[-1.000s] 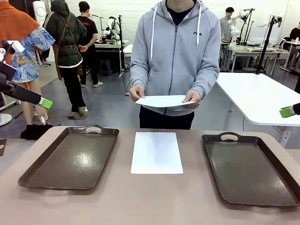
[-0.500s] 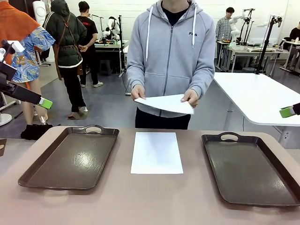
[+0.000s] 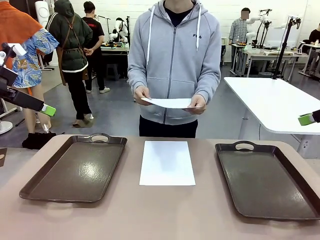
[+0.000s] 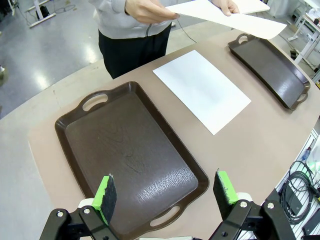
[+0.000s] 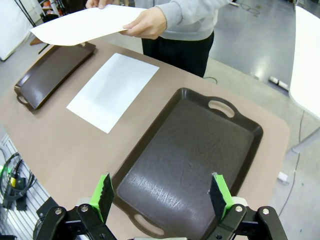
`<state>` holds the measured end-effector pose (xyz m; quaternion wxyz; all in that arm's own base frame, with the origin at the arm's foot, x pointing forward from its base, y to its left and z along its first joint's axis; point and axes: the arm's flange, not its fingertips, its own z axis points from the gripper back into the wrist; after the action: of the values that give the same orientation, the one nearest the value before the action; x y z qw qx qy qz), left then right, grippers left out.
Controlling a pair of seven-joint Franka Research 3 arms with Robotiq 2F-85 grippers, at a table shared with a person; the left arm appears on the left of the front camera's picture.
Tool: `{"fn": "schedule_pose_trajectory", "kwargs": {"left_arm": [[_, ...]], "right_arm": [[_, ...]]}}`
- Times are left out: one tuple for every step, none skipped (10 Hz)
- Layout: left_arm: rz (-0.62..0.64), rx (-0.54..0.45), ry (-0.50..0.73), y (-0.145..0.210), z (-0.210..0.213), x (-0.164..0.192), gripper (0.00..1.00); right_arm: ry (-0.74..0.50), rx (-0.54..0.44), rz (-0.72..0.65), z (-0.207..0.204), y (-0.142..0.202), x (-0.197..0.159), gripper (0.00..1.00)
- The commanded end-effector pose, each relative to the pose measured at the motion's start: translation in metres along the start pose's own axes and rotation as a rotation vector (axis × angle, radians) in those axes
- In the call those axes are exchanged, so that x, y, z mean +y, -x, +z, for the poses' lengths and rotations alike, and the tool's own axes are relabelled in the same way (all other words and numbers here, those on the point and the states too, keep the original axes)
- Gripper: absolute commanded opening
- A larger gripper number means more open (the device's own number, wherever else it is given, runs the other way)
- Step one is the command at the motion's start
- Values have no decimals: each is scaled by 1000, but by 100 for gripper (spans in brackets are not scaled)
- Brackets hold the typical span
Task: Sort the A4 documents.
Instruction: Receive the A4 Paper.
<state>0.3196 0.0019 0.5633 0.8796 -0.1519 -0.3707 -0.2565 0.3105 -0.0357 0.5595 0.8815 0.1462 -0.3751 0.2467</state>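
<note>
My left gripper (image 4: 165, 190) is spread wide and holds nothing. It hangs above the near end of the left tray (image 4: 125, 145). My right gripper (image 5: 161, 194) is likewise wide and empty, above the near end of the right tray (image 5: 195, 150). Both dark brown handled trays are bare.

One A4 sheet (image 3: 167, 162) lies flat on the table (image 3: 160, 215), between the two trays and touching neither, with its long sides running near to far. At the far side, the person's hands (image 3: 141, 94) hold a second sheet (image 3: 170, 103) level above the table edge.

Handling, as I judge it:
- The sheet is very light, thin and limp. It will sag and flutter once lifted.
- It lies flush on a smooth top, so no edge is free for a plain pinch. It is likely to slide rather than lift.
- Take hold at a near corner or the near short edge. First press with one pad and drag, so that the edge buckles upward.
- Close gently. Paper creases readily.
</note>
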Motion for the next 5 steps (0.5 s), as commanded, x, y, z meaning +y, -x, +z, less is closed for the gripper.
{"fn": "schedule_pose_trajectory", "kwargs": {"left_arm": [[-3, 2, 3, 0, -1, 1, 100], [-3, 2, 3, 0, -1, 1, 100], [-3, 2, 3, 0, -1, 1, 100], [-3, 2, 3, 0, -1, 1, 100], [-3, 2, 3, 0, -1, 1, 100]], "right_arm": [[-11, -2, 3, -1, 0, 1, 100], [-11, -2, 3, -1, 0, 1, 100], [-11, -2, 3, -1, 0, 1, 100], [-11, -2, 3, -1, 0, 1, 100], [-11, -2, 3, -1, 0, 1, 100]]}}
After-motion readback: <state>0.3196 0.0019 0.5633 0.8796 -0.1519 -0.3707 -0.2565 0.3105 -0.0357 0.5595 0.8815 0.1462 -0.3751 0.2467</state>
